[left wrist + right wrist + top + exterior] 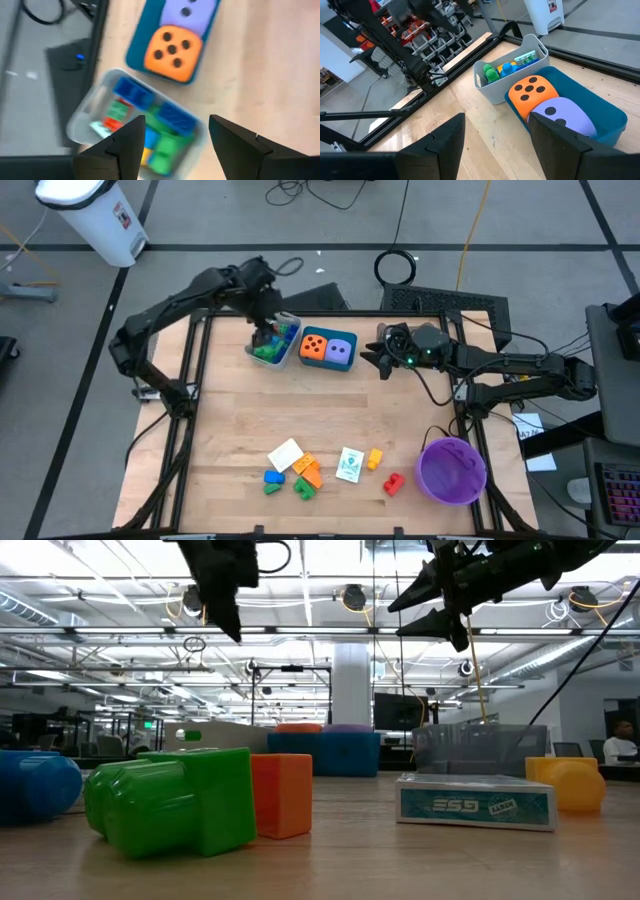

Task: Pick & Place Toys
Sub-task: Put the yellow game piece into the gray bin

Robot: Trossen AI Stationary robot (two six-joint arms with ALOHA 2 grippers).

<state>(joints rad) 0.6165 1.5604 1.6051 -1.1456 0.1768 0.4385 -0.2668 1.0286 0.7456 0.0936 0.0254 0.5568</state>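
My left gripper (268, 337) hangs open and empty above the grey tray (274, 343) at the table's back edge, which holds several bricks (165, 125). Next to it the teal tray (328, 350) holds the orange die (314, 347) and the purple die (341, 350). My right gripper (375, 352) is open and empty, level, just right of the teal tray and pointing at it. Loose bricks (305, 472) and two white cards (349, 464) lie near the front edge.
The round purple bowl (452, 470) stands at the front right. Bare wood lies between the trays and the loose toys. In the low view a green brick (175, 802), an orange brick (283, 795) and a card (476, 802) lie close to the camera.
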